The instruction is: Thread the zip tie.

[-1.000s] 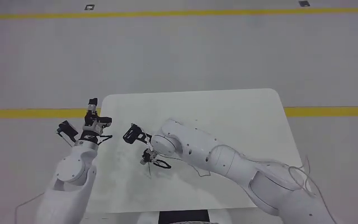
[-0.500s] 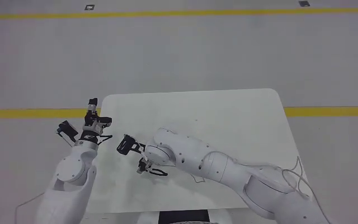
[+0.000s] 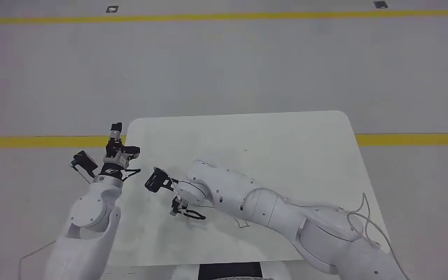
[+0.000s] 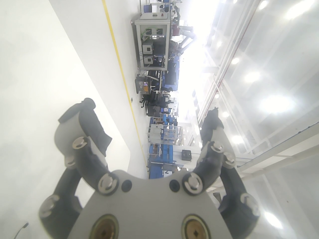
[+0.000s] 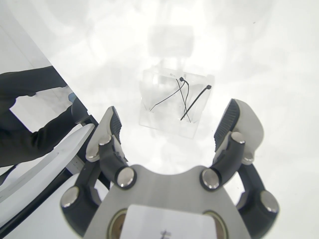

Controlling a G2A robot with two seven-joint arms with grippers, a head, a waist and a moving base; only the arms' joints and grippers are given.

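Black zip ties [image 5: 208, 87] lie crossed inside a small clear tray [image 5: 169, 128] on the white table [image 3: 294, 154]. My right gripper [image 5: 172, 113] hangs open a little above the table, short of the tray, with nothing between its ribbed pads [image 5: 225, 119]. From above, the right gripper [image 3: 185, 211] is over the table's front left part. My left gripper [image 4: 149, 110] is open and empty, held beyond the table's left edge and pointing out into the room. The top view has the left gripper [image 3: 115, 148] just off that edge.
The table's edge [image 5: 57, 68] runs close beside the right gripper, with dark shapes beyond it. Bare white tabletop spreads around the tray. A yellow floor line [image 3: 392, 138] passes behind the table.
The right arm has shifted leftward and toward the table's front edge, carrying its open gripper along. The left arm has not moved.
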